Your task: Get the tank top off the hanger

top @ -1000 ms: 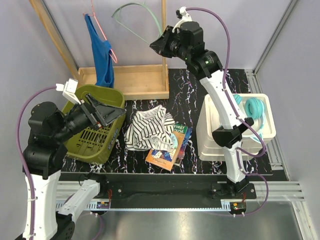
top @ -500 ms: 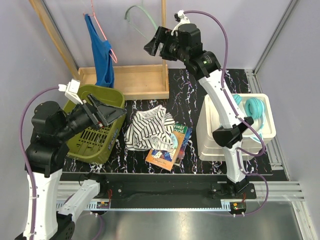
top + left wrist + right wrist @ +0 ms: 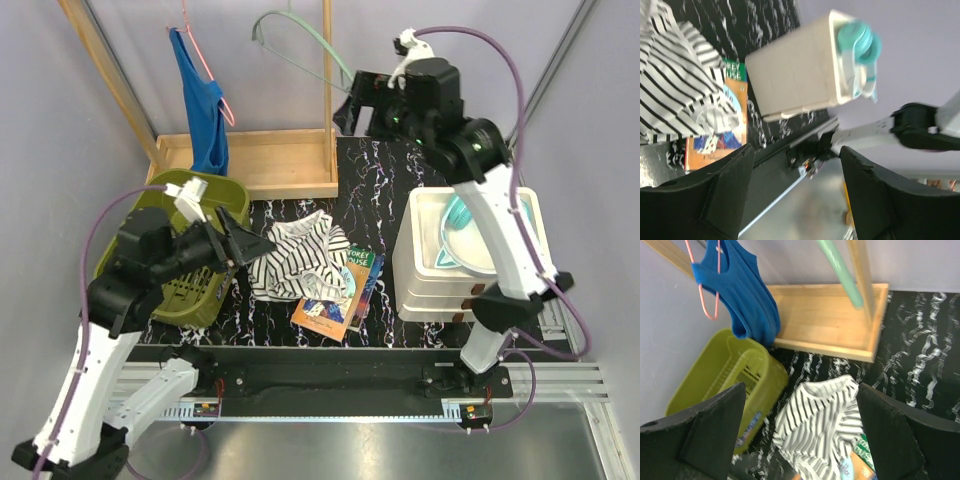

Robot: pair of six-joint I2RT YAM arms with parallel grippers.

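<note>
Right pincer (image 3: 352, 103), earlier closed at the green hanger (image 3: 840, 270), now gapes apart, empty.

Two garments were counted: one blue tank top (image 3: 740, 290) and one striped shirt (image 3: 822, 422). Two hangers were seen — one pink hanger (image 3: 709, 317), one green hanger (image 3: 840, 270). Two books (image 3: 330, 310), one green basket (image 3: 725, 375), one white bin (image 3: 430, 290), one pair of teal headphones (image 3: 857, 40) and one wooden rack (image 3: 825, 315) were noted.
</note>
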